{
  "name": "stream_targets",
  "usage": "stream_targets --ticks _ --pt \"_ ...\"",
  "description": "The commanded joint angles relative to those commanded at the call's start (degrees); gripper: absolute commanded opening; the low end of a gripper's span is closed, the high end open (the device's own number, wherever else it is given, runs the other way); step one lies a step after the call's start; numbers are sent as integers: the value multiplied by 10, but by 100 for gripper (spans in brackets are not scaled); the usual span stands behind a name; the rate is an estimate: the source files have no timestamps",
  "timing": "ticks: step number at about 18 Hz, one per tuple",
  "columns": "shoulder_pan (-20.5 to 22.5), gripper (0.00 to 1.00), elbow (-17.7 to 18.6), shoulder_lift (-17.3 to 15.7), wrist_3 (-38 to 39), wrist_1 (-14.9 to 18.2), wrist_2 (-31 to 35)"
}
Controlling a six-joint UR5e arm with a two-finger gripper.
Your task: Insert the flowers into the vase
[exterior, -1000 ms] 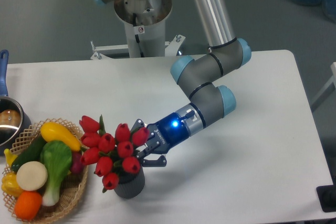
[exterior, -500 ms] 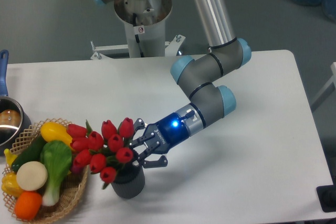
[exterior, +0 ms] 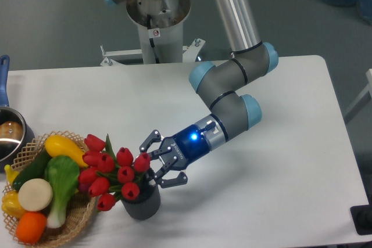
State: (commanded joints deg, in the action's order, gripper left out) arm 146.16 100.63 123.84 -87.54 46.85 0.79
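Note:
The flowers [exterior: 113, 169], a bunch of red closed tulips with green leaves, stand in the vase [exterior: 143, 205] and lean left towards the basket. The vase is a small dark grey cylinder near the table's front edge, its mouth mostly hidden by the blooms. Just right of the bunch and above the vase, my gripper [exterior: 153, 160] is open, its dark fingers spread apart. Nothing sits between the fingers; they are close to the rightmost tulip heads.
A wicker basket [exterior: 81, 216] of colourful vegetables sits at the front left, touching the leaning tulips. A metal pot [exterior: 8, 137] with a blue handle is at the left edge. The arm's base column [exterior: 157, 21] stands behind the table.
The gripper opened and let go of the bunch. The flowers dropped lower into the vase and tipped left towards the basket.

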Motion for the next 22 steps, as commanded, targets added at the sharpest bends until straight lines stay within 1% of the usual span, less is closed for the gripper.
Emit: stream_targets --ticks 1,2,3,4,6,8,9,10,13,16,18,21,22 --pt "1 63 0 -1 0 0 0" --pt "3 76 0 -3 0 0 0" --pt "9 94 1 -6 1 0 0" --pt "15 99 5 -9 2 0 0" --pt "26 99 17 -31 4 0 2" --pt "37 100 22 -37 4 1 8" --pt "42 100 23 -46 4 0 17" --pt "47 100 24 -59 5 1 38" --pt "58 100 24 -97 9 1 135" --pt "69 100 24 -135 21 1 192" --pt "81 100 24 -167 52 2 230" --pt "97 100 18 -199 116 2 262" --pt "97 100 15 -211 128 2 285"
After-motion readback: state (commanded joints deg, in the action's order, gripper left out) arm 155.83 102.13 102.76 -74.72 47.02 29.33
